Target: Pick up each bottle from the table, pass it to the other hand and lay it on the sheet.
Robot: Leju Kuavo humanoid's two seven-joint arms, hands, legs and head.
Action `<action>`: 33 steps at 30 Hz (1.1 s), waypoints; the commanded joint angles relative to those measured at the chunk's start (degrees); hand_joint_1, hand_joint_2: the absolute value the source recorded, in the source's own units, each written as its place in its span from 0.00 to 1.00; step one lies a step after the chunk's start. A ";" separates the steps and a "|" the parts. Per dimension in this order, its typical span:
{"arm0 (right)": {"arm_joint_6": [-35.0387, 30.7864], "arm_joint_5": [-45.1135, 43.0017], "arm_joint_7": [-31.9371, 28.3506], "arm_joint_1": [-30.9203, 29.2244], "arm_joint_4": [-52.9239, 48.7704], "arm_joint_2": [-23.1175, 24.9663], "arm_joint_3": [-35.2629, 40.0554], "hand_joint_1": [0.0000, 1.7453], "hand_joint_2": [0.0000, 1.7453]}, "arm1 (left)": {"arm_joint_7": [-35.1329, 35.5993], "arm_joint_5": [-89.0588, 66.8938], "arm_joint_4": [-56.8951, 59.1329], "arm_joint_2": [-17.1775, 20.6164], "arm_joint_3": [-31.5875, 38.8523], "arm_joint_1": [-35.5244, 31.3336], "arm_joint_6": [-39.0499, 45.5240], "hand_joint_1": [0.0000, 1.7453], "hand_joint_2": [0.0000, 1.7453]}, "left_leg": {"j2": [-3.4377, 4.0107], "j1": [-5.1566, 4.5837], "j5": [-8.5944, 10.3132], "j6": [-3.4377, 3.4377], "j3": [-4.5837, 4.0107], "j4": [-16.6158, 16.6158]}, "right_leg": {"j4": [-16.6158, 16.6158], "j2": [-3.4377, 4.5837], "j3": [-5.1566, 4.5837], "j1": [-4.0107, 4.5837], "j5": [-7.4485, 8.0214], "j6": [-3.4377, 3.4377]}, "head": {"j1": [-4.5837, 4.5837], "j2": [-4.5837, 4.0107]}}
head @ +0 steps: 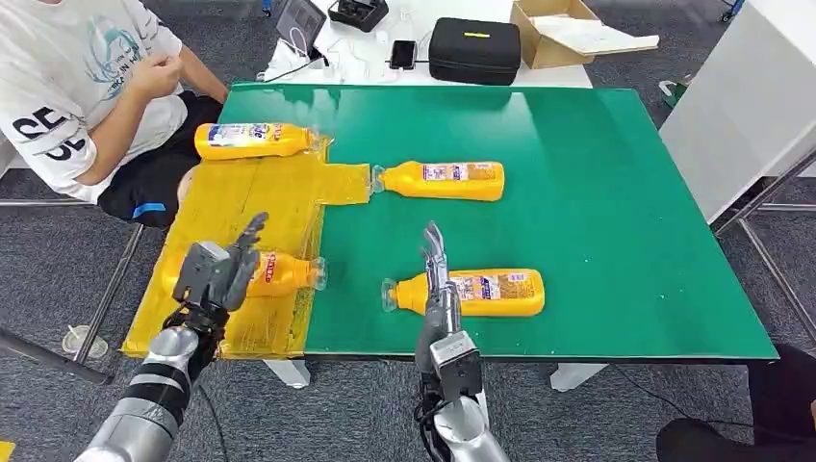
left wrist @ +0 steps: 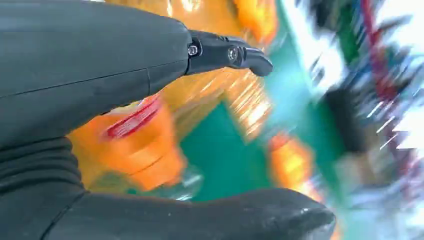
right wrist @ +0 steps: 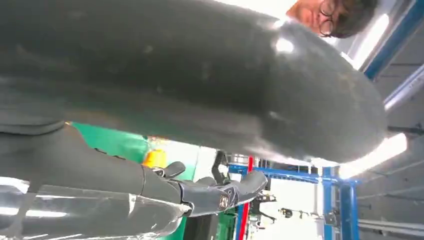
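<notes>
Bottles: four orange bottles lie on their sides on the green surface. Two are on the yellow sheet: the far sheet bottle lies along the sheet's far edge, and the near sheet bottle lies at the sheet's near right edge, with its clear cap end reaching just past the edge onto the green. Two remain off the sheet: the middle bottle, with its cap end touching a tab of the sheet, and the near bottle, well clear of the sheet. By this layout, the task appears about half complete; two pick-pass-place cycles are judged to remain.

Left hand: positioned over the base end of the near sheet bottle. The fingers are spread apart. The left wrist view, which is motion-blurred, shows the bottle between thumb and fingers with a visible gap. No grip is evident; contact cannot be confirmed.

Right hand: positioned edge-on above the cap end of the near bottle. The fingers are extended and hold nothing. They do not touch the bottle.

A seated person is beside the far left corner.
</notes>
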 commanded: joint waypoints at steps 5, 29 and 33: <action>-1.54 0.63 0.17 -2.03 7.08 -0.34 0.03 0.00 0.00 | 0.19 10.41 -19.61 -8.84 15.11 2.46 12.28 0.00 0.00 | 0.17 0.04 -0.10 0.00 0.02 -0.01 | -0.04 0.03 -0.01 0.06 -0.03 -0.05 | -0.02 0.00; -1.08 22.62 19.43 -5.05 -0.01 -16.57 -8.52 0.00 1.00 | 0.19 6.97 -22.11 -8.31 11.22 11.93 15.79 0.00 1.00 | 0.14 -0.07 -0.14 0.07 -0.20 0.01 | -0.04 0.00 -0.19 -0.04 -0.05 -0.04 | 0.00 0.00; -1.08 22.62 19.43 -5.05 -0.01 -16.57 -8.52 0.00 1.00 | 0.19 6.97 -22.11 -8.31 11.22 11.93 15.79 0.00 1.00 | 0.17 -0.03 -0.20 0.08 -0.09 0.02 | -0.03 -0.01 -0.08 0.01 -0.09 -0.08 | -0.02 0.00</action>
